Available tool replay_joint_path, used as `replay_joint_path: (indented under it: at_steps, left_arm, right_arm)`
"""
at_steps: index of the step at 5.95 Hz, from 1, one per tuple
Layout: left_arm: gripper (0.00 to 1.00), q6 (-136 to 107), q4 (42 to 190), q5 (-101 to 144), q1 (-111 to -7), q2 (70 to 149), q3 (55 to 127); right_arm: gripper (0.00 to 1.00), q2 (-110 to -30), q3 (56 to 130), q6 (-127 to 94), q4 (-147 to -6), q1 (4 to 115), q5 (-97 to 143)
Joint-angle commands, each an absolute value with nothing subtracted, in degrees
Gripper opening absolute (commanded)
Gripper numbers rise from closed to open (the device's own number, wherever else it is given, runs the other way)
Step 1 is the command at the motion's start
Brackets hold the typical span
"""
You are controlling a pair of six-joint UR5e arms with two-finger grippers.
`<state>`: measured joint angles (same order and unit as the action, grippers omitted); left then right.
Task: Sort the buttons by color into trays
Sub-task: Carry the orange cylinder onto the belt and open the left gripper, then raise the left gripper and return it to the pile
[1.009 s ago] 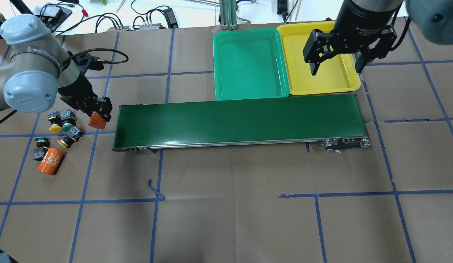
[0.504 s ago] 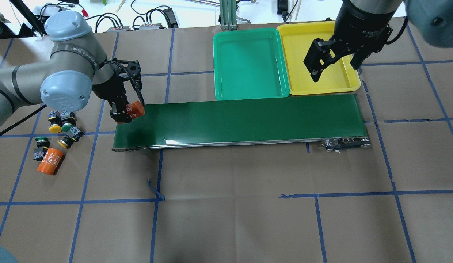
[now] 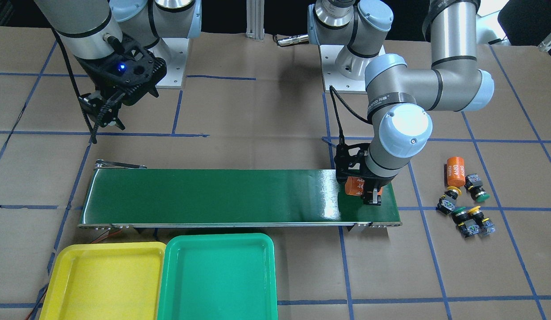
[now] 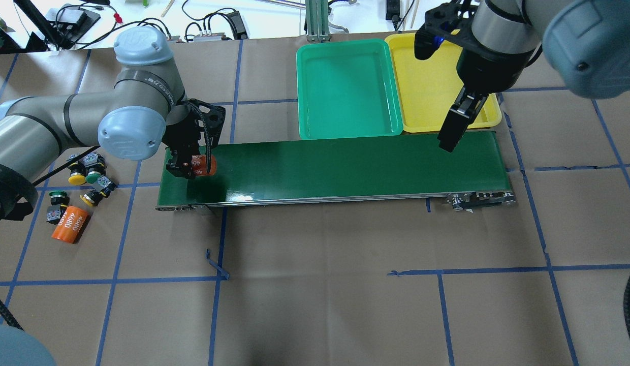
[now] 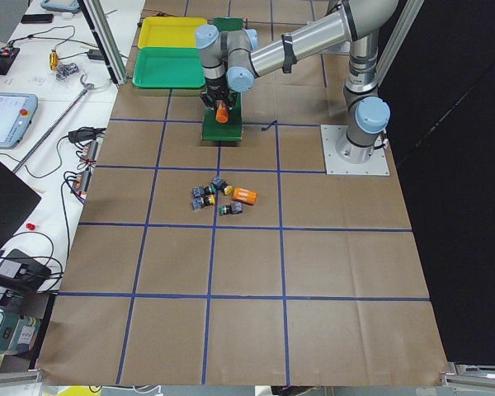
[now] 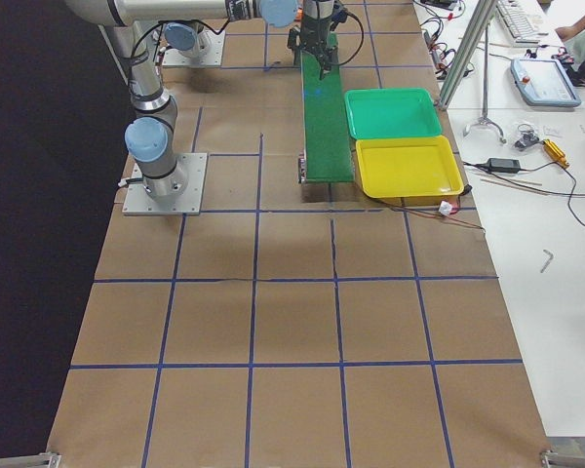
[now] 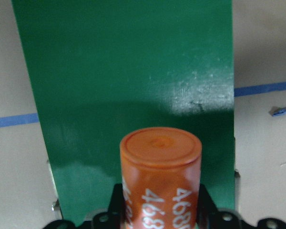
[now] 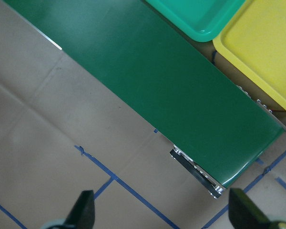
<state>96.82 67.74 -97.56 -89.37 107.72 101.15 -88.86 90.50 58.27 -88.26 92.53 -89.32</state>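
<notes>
While the buttons (image 4: 86, 174) lie clustered on the table (image 4: 315, 305) at far left, beside a loose cylinder (image 4: 70, 223), the left hand (image 4: 190, 166) clamps an orange cylinder (image 4: 207, 165) over the conveyor belt (image 4: 345, 165) at its left end; behind the belt sit the green tray (image 4: 301, 91), then the yellow tray (image 4: 421, 109), and the right hand (image 4: 446, 142) hovers wide-fingered over the belt's right end

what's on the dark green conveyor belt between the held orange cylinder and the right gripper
Nothing: that stretch of belt is bare in the overhead view.

belt (image 4: 345, 162): dark green, glossy, glare patches | green tray (image 4: 345, 86), yellow tray (image 4: 427, 101): smooth plastic, slight sheen | surface (image 4: 345, 305): matt brown paper, blue tape (image 4: 117, 278) | orange cylinder (image 7: 160, 176): smooth, satin
</notes>
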Motion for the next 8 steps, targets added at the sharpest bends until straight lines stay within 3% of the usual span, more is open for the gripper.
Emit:
replay_joint_path:
  at_steps: [1,2,4,8]
  left_arm:
    - [0.43,95.99,66.27,-98.35,-90.52,108.45,101.94]
    - [0.92,96.24,61.83,-98.09,-90.09,109.24,102.13]
    - [0.97,95.8,59.86,-97.82,-87.39,108.73,101.0]
    - [0.98,87.05,60.03,-96.95,-67.11,102.22,103.7]
  right_arm:
    - [1.0,-86.68,92.8,75.17,-99.33,95.25,-89.3]
    - [1.0,-85.7,92.99,74.89,-102.88,97.27,-89.38]
    - [1.0,-85.43,93.34,75.4,-102.4,97.47,-89.3]
    - [0.99,-86.66,92.64,79.61,-96.07,97.91,-89.3]
